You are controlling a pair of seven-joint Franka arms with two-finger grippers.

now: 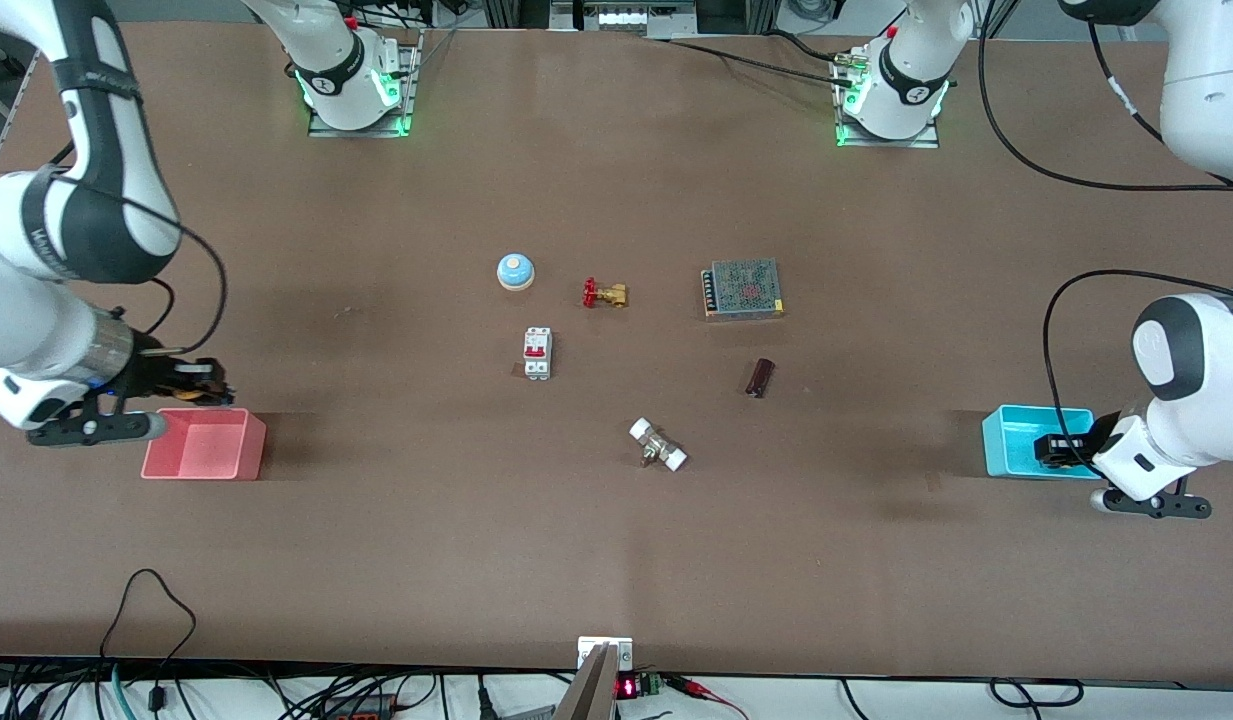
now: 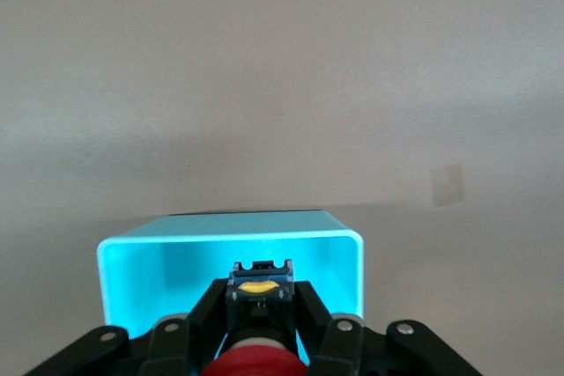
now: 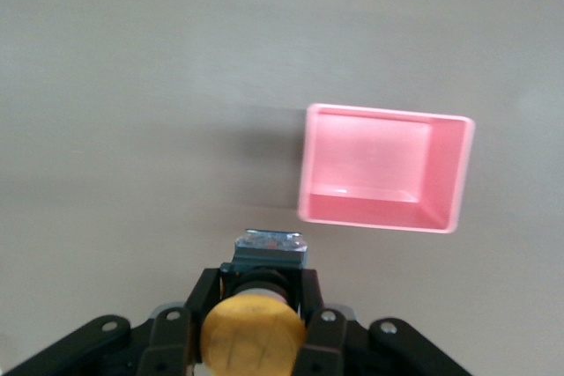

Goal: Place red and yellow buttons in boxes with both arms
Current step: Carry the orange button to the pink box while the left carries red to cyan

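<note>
My left gripper (image 1: 1061, 448) is shut on the red button (image 2: 256, 363), with its fingers (image 2: 204, 305) clamped on the black body. It holds the button over the open cyan box (image 2: 229, 237), which stands at the left arm's end of the table (image 1: 1016, 440). My right gripper (image 1: 201, 385) is shut on the yellow button (image 3: 253, 336). It hangs over the table just beside the empty pink-red box (image 3: 379, 213), at the right arm's end (image 1: 204, 450). Neither button shows clearly in the front view.
Mid-table lie a blue dome bell (image 1: 515, 271), a brass valve with a red handle (image 1: 605, 294), a white circuit breaker (image 1: 537, 353), a metal power supply (image 1: 743, 288), a small dark part (image 1: 759, 377) and a white-ended fitting (image 1: 658, 444).
</note>
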